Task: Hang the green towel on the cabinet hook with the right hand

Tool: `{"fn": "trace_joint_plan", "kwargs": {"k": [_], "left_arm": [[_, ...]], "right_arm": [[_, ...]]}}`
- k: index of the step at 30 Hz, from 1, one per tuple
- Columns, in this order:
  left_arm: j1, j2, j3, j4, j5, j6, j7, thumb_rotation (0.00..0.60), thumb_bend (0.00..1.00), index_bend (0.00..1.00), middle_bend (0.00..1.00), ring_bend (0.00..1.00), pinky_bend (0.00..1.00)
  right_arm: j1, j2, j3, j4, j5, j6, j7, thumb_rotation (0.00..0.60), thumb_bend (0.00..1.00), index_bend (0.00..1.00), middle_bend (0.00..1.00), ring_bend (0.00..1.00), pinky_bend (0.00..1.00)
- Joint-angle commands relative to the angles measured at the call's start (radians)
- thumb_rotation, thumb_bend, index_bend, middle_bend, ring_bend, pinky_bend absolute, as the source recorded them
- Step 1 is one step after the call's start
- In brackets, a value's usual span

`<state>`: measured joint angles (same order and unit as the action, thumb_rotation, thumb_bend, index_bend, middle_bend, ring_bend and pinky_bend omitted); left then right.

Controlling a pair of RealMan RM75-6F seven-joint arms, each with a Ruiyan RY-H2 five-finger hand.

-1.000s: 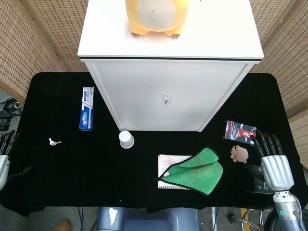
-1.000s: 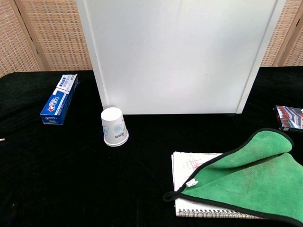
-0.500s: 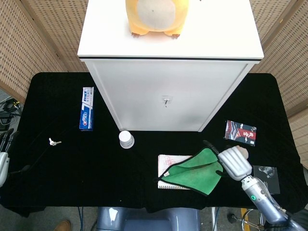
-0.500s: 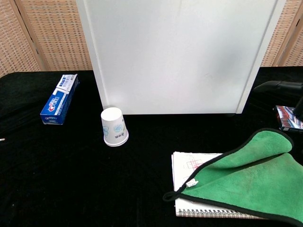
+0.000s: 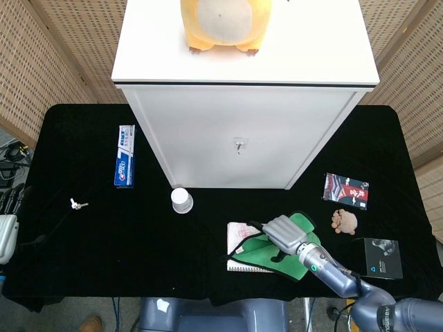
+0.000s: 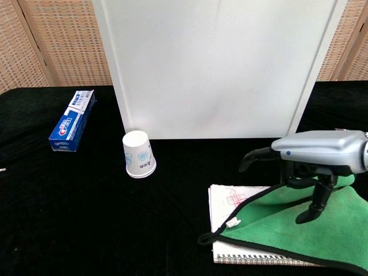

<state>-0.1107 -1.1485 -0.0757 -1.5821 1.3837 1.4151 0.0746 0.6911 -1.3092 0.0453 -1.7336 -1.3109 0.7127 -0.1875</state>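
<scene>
The green towel [image 5: 294,253] [image 6: 322,230] with a black edge lies folded on a notebook [image 5: 239,238] [image 6: 230,208] near the table's front. Its black loop [image 6: 206,238] points left. My right hand [image 5: 285,232] [image 6: 313,158] hovers just over the towel's middle, fingers spread and pointing down, holding nothing. The small metal hook [image 5: 239,144] sits in the middle of the white cabinet's front [image 5: 242,138]. My left hand [image 5: 7,228] hovers at the far left edge of the table, only partly seen.
An upturned paper cup [image 5: 181,200] [image 6: 138,153] stands by the cabinet's left corner. A toothpaste box [image 5: 124,155] [image 6: 71,119] and keys [image 5: 76,204] lie left. A card pack [image 5: 345,189], a small plush [image 5: 343,221] and a dark box [image 5: 377,257] lie right. A yellow plush [image 5: 221,24] tops the cabinet.
My right hand has swept left from the table's right side to above the towel. The towel and the left hand have not moved.
</scene>
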Motion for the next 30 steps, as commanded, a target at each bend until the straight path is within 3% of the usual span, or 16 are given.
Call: {"fn": "trace_joint_plan", "kwargs": {"k": [1, 16, 24, 30], "left_arm": [[0.000, 0.001, 0.000, 0.000, -0.001, -0.001, -0.002, 0.600, 0.00, 0.00, 0.00, 0.00, 0.00], [-0.003, 0.001, 0.002, 0.006, -0.002, -0.006, -0.008, 0.600, 0.00, 0.00, 0.00, 0.00, 0.00], [-0.003, -0.001, 0.003, 0.006, -0.003, -0.007, -0.005, 0.600, 0.00, 0.00, 0.00, 0.00, 0.00], [-0.005, -0.001, 0.002, 0.009, -0.006, -0.011, -0.008, 0.600, 0.00, 0.00, 0.00, 0.00, 0.00]], "right_arm": [[0.037, -0.048, 0.007, 0.015, 0.073, -0.037, -0.063, 0.600, 0.06, 0.22, 0.99, 0.97, 0.98], [0.083, -0.139, -0.037, 0.049, 0.274, -0.021, -0.218, 0.600, 0.09, 0.21, 1.00, 0.97, 0.98], [0.095, -0.178, -0.067, 0.080, 0.317, 0.008, -0.271, 0.600, 0.10, 0.20, 1.00, 0.98, 0.98], [0.096, -0.184, -0.084, 0.093, 0.332, 0.018, -0.277, 0.600, 0.21, 0.32, 1.00, 0.98, 0.98]]}}
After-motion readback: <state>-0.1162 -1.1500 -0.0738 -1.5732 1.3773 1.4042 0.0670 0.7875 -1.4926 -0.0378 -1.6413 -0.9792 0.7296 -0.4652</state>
